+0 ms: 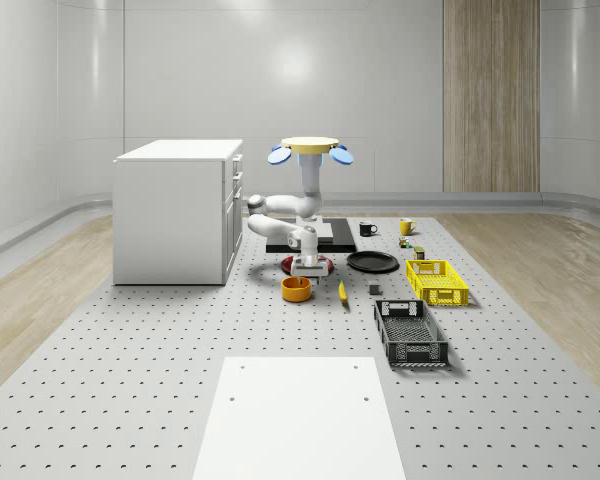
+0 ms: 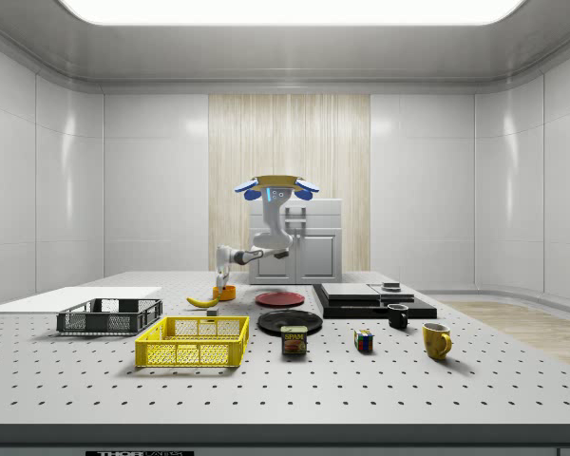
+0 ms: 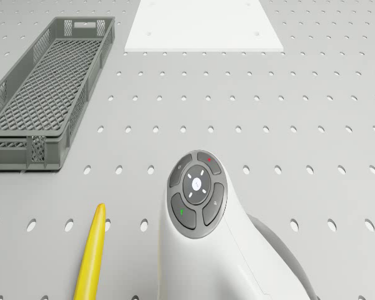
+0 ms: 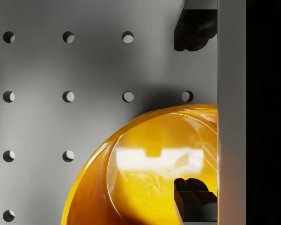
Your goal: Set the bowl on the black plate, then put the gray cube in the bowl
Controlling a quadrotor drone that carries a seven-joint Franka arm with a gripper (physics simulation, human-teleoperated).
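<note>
Perforated gray table [image 1: 130,340] bearing, beside the gripper [image 1: 307,268]: orange bowl [image 1: 296,288] beneath it, banana [image 1: 342,291], black plate [image 1: 372,262], red plate [image 1: 308,266], two crates farther off.

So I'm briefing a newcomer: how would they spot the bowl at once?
Start at the white cabinet; the drone hovers beside it, its arm reaching down. Directly under the claw sits the bowl, beside a banana. It is the one orange, round, deep dish; the nearby plates are flat.
</note>
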